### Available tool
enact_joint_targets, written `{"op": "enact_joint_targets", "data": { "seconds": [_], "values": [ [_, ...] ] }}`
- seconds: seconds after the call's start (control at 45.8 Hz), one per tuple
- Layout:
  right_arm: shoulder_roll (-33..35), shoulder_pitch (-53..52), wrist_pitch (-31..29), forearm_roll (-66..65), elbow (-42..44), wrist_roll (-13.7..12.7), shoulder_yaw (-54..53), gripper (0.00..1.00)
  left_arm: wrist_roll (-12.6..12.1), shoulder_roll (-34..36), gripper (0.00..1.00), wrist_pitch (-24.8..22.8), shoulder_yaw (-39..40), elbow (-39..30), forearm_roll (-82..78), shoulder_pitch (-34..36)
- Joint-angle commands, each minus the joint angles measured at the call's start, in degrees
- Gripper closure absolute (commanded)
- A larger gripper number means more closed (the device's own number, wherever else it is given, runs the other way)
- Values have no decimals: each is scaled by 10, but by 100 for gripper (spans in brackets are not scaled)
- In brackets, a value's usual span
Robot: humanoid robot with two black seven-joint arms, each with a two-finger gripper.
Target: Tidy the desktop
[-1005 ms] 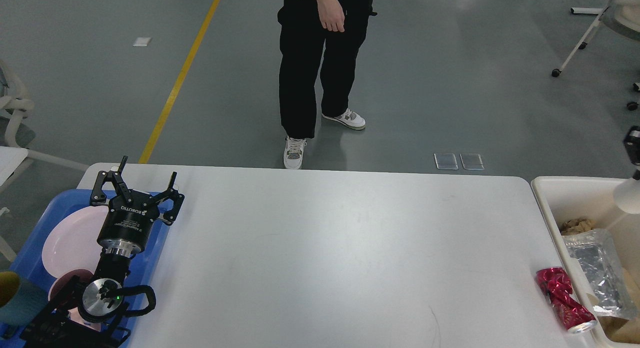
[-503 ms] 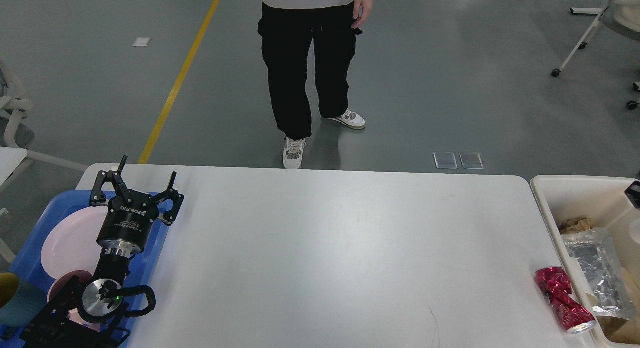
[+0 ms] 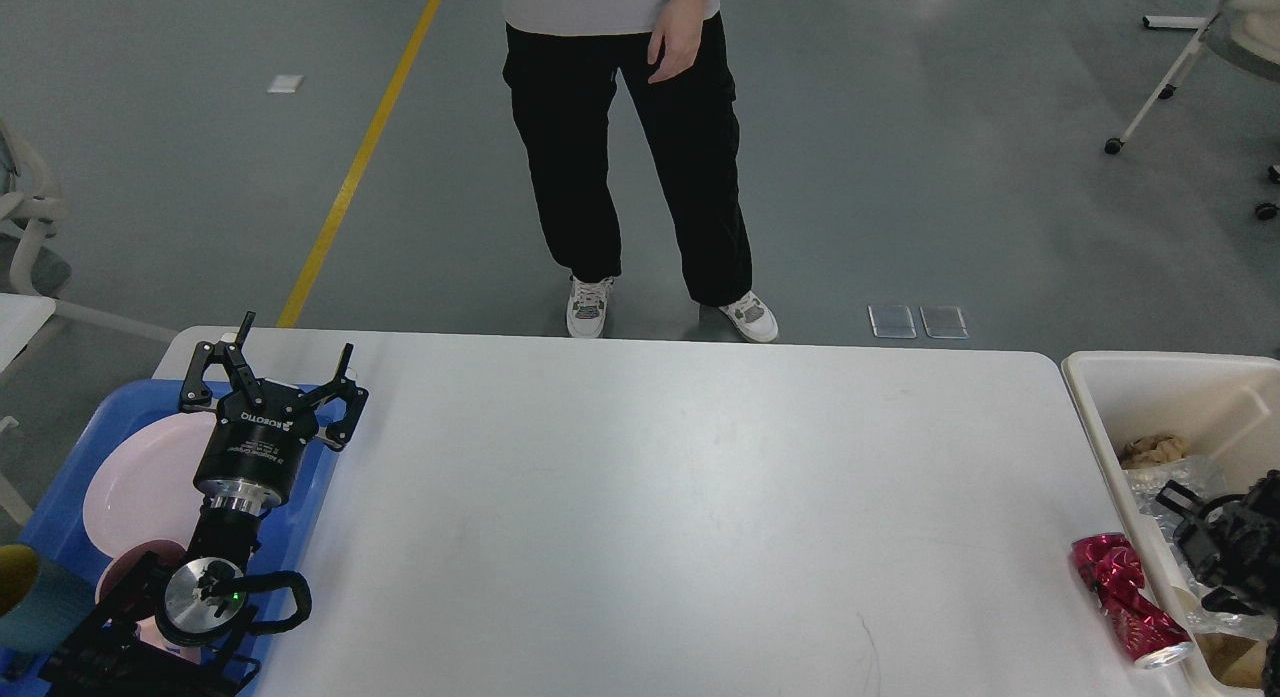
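A: Where the white desktop (image 3: 650, 517) fills the middle of the view, what lies on it?
B: A crushed red can (image 3: 1128, 599) at four o'clock, touching the beige bin (image 3: 1100, 417).
A: And the left gripper (image 3: 293, 352)?
B: At nine o'clock, fingers spread apart and holding nothing, above the blue tray (image 3: 60, 497) with its pink plate (image 3: 140, 477).
A: The right gripper (image 3: 1195, 552)?
B: Over the bin at three o'clock; dark, I cannot tell how its fingers stand.

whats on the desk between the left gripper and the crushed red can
Nothing: in the head view the white desktop is bare from the left gripper across to the crushed red can at its right edge.
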State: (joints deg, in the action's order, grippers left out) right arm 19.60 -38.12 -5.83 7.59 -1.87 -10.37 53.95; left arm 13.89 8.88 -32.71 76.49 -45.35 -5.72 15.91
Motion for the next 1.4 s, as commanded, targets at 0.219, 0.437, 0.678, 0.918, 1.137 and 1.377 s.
{"op": "enact_joint_targets", "data": {
  "seconds": [0.219, 0.437, 0.678, 0.918, 1.137, 1.377],
  "values": [
    [-21, 31, 69, 7, 15, -2, -21, 87, 0, 0, 4, 0, 0, 0, 0, 0],
    [-25, 35, 72, 7, 16, -1, -19, 0, 0, 0, 4, 0, 0, 0, 1, 0],
    [-19, 30, 72, 7, 13, -1, -20, 0, 0, 0, 4, 0, 0, 0, 0, 0],
    [28, -34, 59, 1, -53, -1, -21, 0, 0, 0, 4, 0, 0, 0, 1, 0],
    [103, -212, 51, -103, -277, -22, 13, 0, 0, 0, 4, 0, 0, 0, 0, 0],
    [145, -468, -70, -169, -500, -43, 101, 0, -1, 0, 4, 1, 1, 0, 0, 0]
  ]
}}
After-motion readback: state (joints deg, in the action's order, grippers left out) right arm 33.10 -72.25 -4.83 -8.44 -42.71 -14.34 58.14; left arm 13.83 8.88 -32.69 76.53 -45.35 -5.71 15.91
